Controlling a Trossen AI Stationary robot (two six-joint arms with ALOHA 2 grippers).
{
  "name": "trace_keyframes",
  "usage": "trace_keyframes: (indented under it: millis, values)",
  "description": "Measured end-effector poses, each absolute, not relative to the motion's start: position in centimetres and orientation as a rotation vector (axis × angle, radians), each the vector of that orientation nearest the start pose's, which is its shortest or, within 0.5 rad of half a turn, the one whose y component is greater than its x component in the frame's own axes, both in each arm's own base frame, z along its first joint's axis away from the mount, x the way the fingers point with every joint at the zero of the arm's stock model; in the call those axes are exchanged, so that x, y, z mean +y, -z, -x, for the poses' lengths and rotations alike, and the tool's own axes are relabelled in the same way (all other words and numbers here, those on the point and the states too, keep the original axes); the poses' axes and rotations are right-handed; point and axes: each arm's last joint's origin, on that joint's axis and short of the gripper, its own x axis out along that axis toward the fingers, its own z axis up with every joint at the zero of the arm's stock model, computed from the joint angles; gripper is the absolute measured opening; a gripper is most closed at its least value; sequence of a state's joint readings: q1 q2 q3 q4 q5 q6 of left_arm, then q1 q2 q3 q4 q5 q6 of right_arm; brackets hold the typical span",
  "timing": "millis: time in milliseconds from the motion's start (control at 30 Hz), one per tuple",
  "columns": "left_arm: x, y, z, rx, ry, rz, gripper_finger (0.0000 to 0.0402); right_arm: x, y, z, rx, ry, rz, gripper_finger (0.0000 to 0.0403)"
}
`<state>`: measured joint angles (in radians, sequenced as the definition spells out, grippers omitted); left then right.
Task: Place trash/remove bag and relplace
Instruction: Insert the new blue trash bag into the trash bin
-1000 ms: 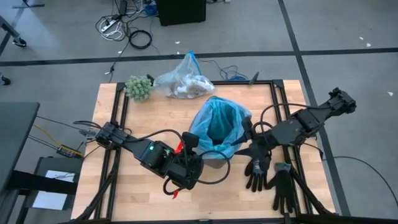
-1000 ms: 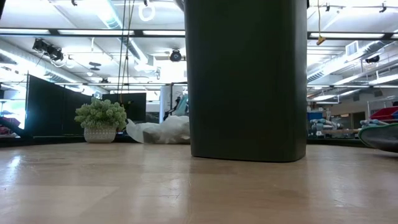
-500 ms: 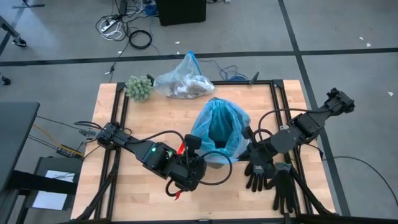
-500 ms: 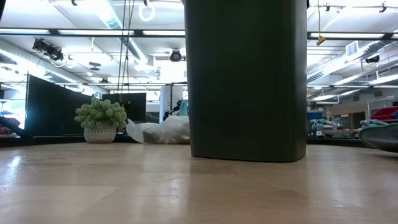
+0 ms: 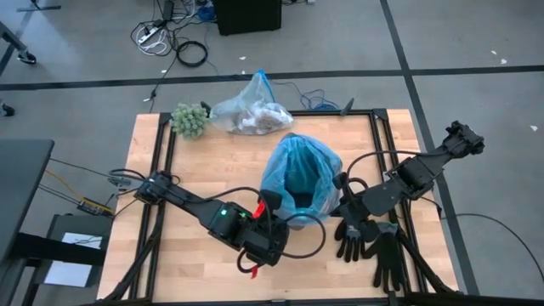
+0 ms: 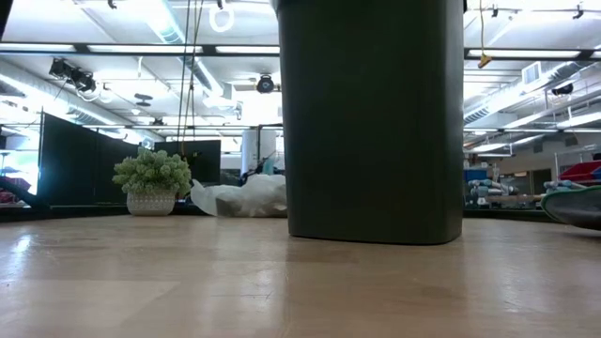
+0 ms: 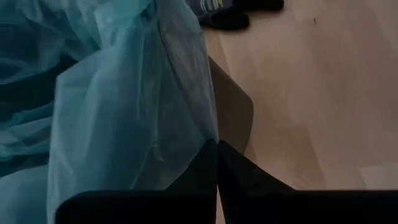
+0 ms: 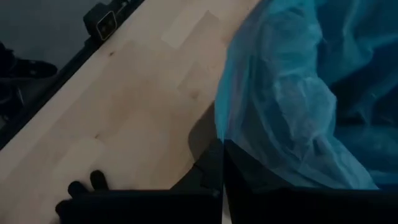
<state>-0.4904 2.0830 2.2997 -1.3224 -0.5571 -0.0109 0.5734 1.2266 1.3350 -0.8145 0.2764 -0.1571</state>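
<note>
a black bin [image 5: 293, 219] stands mid-desk with a light-blue liner [image 5: 299, 174] draped over its rim, as both arms of the robot work its opposite sides. the left hand [image 5: 270, 228] sits at the bin's near-left rim; its wrist view shows its two dark fingers [image 7: 205, 163] brought together on a fold of the blue film against the bin wall, so it appears pinched shut on the liner. the right hand [image 5: 347, 197] is at the bin's right rim, and its wrist view likewise shows its fingers [image 8: 219, 163] meeting at the blue plastic's edge, seemingly gripping it, though the contact itself is dark and hard to read. the grey-white bag [image 5: 248, 112], knotted and bulging with pale crumpled trash [image 5: 259, 118], lies at the far edge of the wooden desk [image 5: 212, 161], beside a green fuzzy clump [image 5: 190, 120] and well apart from the bin. a pair of black gloves [image 5: 371, 243] rests near the right arm. judged from this layout, the filling and removal of the old bag look done, and what remains is seating the fresh blue liner evenly around the rim; it sits bunched and uneven, so that last step looks unfinished.
</note>
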Motion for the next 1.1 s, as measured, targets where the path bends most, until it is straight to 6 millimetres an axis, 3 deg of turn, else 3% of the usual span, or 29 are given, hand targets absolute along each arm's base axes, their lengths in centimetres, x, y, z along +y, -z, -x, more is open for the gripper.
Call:
trace_keyframes:
  millis: [233, 500, 633, 933, 1100]
  values:
    - [-18.3, -35.0, -38.6, 0.971, -0.089, -0.534, 0.0008, 11.9, -37.3, -20.8, 0.657, -0.298, 0.399, 0.0]
    - [-18.0, -34.2, -39.2, 0.978, -0.142, -0.499, 0.0008, 12.1, -33.4, -21.2, 0.768, -0.282, 0.402, 0.0]
    - [-17.6, -34.2, -39.4, 0.975, -0.182, -0.475, 0.0008, 12.0, -32.4, -21.2, 0.785, -0.25, 0.415, 0.0]
    - [-17.1, -34.2, -39.6, 0.978, -0.196, -0.429, 0.0008, 11.7, -32.5, -21.2, 0.781, -0.22, 0.412, 0.0]
    - [-17.6, -34.2, -39.3, 0.981, -0.19, -0.416, 0.0008, 11.4, -33.9, -20.8, 0.74, -0.217, 0.387, 0.0011]
